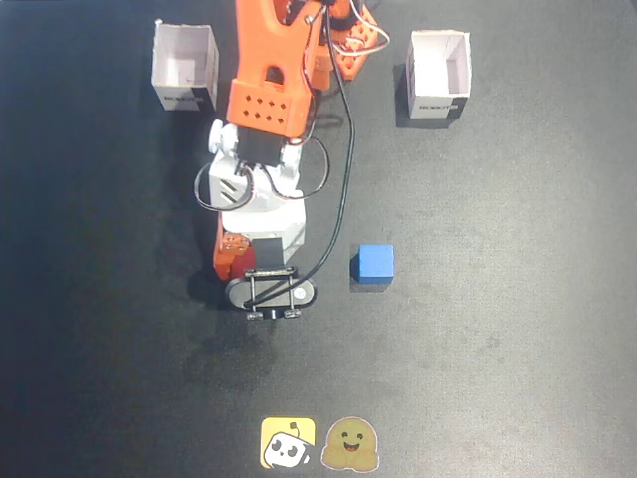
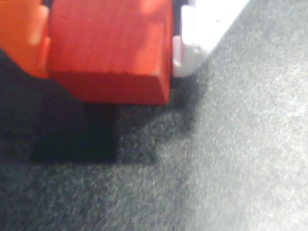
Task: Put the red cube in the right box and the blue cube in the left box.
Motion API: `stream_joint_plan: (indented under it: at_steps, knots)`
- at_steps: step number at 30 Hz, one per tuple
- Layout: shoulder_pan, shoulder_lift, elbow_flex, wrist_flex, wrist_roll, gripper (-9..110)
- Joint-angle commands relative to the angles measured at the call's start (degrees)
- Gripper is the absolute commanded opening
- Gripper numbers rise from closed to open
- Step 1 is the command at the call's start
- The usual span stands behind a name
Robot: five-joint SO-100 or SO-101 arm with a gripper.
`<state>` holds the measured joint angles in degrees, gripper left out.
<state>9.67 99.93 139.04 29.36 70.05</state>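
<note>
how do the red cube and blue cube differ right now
The red cube sits between the gripper fingers in the wrist view, apparently lifted, its shadow on the mat below; the blue cube rests free on the dark mat. The red one is partly hidden under the arm in the fixed view; the blue one is plainly visible there. Both are plain-faced cubes, neither yet in a box.

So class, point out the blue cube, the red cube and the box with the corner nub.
blue cube (image 1: 375, 262), fixed view, centre of its top face.
red cube (image 2: 110, 48), wrist view, middle of its large near face.
box with the corner nub (image 1: 185, 98), fixed view, its labelled front wall.
</note>
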Motion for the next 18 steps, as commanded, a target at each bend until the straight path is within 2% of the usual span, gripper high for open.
stream_joint_plan:
  at_steps: [1, 5, 12, 18]
  knots:
    - [0.35, 0.7, -0.35, -1.05, -0.26, 16]
    - [0.79, 1.14, -0.35, -0.88, -0.26, 11]
    - [0.88, 4.04, -0.26, -0.26, -0.18, 10]
    - [0.97, 11.07, -2.72, 7.73, 0.09, 11]
